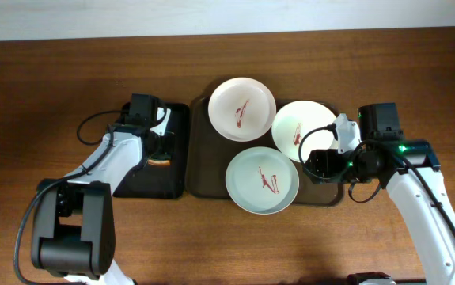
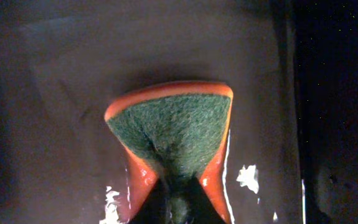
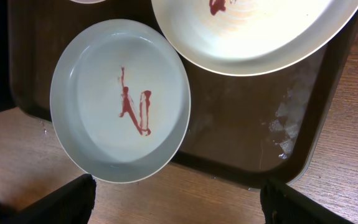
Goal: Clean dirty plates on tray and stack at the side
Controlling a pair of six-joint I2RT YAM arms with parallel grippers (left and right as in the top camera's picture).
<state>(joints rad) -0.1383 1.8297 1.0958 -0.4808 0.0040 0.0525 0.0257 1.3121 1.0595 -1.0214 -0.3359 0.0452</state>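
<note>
overhead and wrist views. the brown tray (image 1: 202, 162) holds three white plates, each streaked with red-brown sauce: the far plate (image 1: 243, 108), the right plate (image 1: 300, 125) and the near plate (image 1: 262, 180). the near plate overlaps the tray's front rim, so part of it hangs over the wooden table (image 1: 53, 79) (the right wrist view shows this best). whether the far and right plates touch, we cannot tell.

just left of the brown tray lies the narrower black tray (image 1: 160, 188). in it is an orange sponge (image 2: 175, 130) with a green scouring face, and a few wet glints show on the tray floor around it.

the left pincer (image 2: 177, 202) is over the black tray, closed on the sponge's narrow end, which is squeezed into a wedge. all three plates lie apart from it, on the other tray.

the right pincer (image 3: 177, 208) hangs at the brown tray's right end, its fingers (image 3: 73, 199) spread wide with nothing between them. we see the near plate just ahead of it and the right plate just beside it, neither one held.
</note>
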